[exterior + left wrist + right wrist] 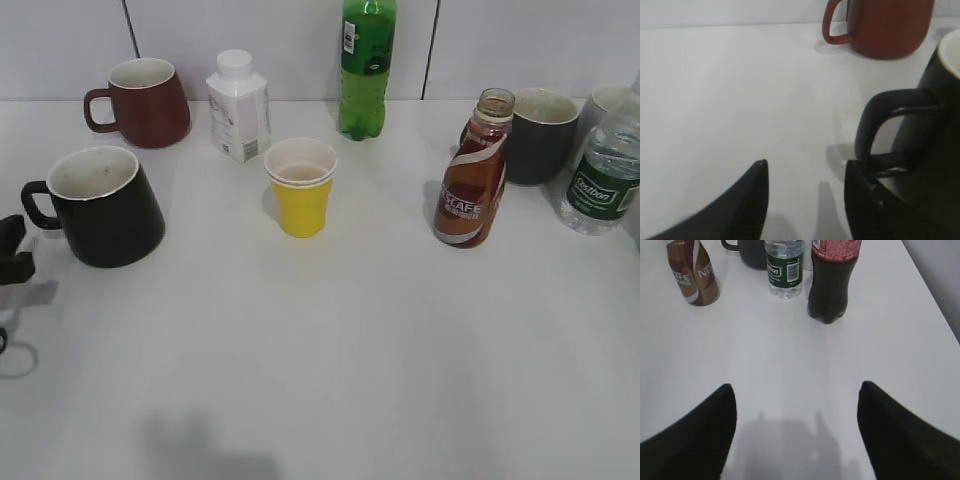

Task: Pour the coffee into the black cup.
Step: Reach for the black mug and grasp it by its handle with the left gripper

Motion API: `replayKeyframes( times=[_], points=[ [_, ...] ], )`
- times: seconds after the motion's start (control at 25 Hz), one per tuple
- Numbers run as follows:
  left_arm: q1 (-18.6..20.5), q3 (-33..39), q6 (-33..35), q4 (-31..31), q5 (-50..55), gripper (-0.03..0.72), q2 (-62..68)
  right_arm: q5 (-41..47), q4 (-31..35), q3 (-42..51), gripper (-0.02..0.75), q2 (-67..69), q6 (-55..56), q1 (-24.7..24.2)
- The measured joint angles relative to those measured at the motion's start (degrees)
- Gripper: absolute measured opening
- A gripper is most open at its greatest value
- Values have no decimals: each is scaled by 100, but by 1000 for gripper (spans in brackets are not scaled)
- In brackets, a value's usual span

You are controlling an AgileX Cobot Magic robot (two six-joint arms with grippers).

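Note:
The brown Nescafe coffee bottle (pixel 471 183) stands upright and uncapped at the right; it also shows in the right wrist view (pixel 693 274) at top left. The glossy black cup (pixel 100 203) stands at the left, handle pointing left; its handle fills the right of the left wrist view (pixel 892 132). My left gripper (pixel 806 167) is open and empty just left of the handle, its right finger close beside it; it shows at the left edge of the exterior view (pixel 12 250). My right gripper (pixel 796 390) is open and empty over bare table, well short of the bottle.
A maroon mug (pixel 145 101), white carton (pixel 238 105), green soda bottle (pixel 366 65), yellow paper cup (pixel 301 186), dark grey mug (pixel 541 134) and clear water bottle (pixel 604 170) stand around. A dark cola bottle (pixel 831 280) stands right of the water bottle (pixel 784 267).

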Motion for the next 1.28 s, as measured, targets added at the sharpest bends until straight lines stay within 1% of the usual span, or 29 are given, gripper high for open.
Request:
replayKeyframes(
  times=[0.12, 0.28, 0.6, 0.96, 1.28],
  points=[
    [0, 0, -28, 273, -290, 379, 114, 0, 0, 0, 588, 0, 4, 0],
    [0, -16, -28, 376, -488, 379, 126, 0, 0, 0, 588, 0, 4, 0],
    [0, -348, -30, 458, -261, 379, 170, 0, 0, 0, 588, 0, 4, 0],
    [0, -540, -45, 734, -248, 379, 586, 0, 0, 0, 588, 0, 4, 0],
    [42, -629, -47, 807, -260, 379, 694, 0, 0, 0, 588, 0, 11, 0]
  ],
)
